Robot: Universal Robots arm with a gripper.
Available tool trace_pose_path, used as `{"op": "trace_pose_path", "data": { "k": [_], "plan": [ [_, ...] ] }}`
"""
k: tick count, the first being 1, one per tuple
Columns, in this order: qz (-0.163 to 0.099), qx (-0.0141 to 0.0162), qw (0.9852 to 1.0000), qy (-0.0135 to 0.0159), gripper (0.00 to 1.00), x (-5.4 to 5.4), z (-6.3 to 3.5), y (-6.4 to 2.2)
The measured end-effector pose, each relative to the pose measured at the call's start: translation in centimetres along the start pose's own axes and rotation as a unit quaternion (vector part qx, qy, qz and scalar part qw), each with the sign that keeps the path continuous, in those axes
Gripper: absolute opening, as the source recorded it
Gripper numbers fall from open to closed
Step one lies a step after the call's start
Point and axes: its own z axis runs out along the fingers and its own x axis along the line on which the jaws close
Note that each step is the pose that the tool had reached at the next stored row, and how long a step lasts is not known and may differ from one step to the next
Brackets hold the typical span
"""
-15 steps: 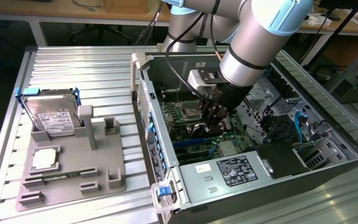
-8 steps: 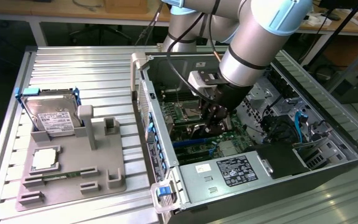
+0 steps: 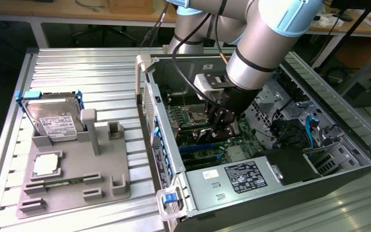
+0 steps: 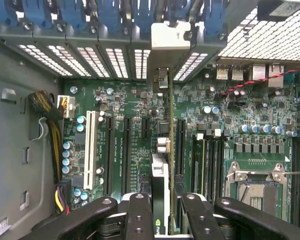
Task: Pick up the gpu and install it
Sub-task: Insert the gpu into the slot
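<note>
My gripper [image 3: 222, 121] is deep inside the open computer case [image 3: 340, 125], just above the motherboard [image 3: 202, 140]. In the wrist view the gripper [image 4: 162, 212] is shut on the gpu [image 4: 160, 186], which I see edge-on between the two black fingers [image 4: 136, 216]. The card runs along the black expansion slots [image 4: 126, 150]. Its silver end bracket [image 4: 170, 37] is at the case's rear slot openings, among the blue clips [image 4: 110, 12]. Whether the card's edge is seated in a slot is hidden.
A grey fixture plate [image 3: 102, 169] at the exterior view's left holds a silver hard drive [image 3: 56, 123], a square chip [image 3: 47, 164] and a thin memory stick [image 3: 66, 182]. In the case are the power supply [image 3: 237, 176], a white slot [image 4: 92, 150] and the CPU socket [image 4: 255, 185].
</note>
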Motion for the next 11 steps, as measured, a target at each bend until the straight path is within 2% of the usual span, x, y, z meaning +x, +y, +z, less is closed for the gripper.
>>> {"op": "trace_pose_path", "data": {
  "k": [11],
  "plan": [
    [0.0, 0.0, 1.0, -0.0001, 0.27, -0.25, 0.08, 0.04]
  ]
}}
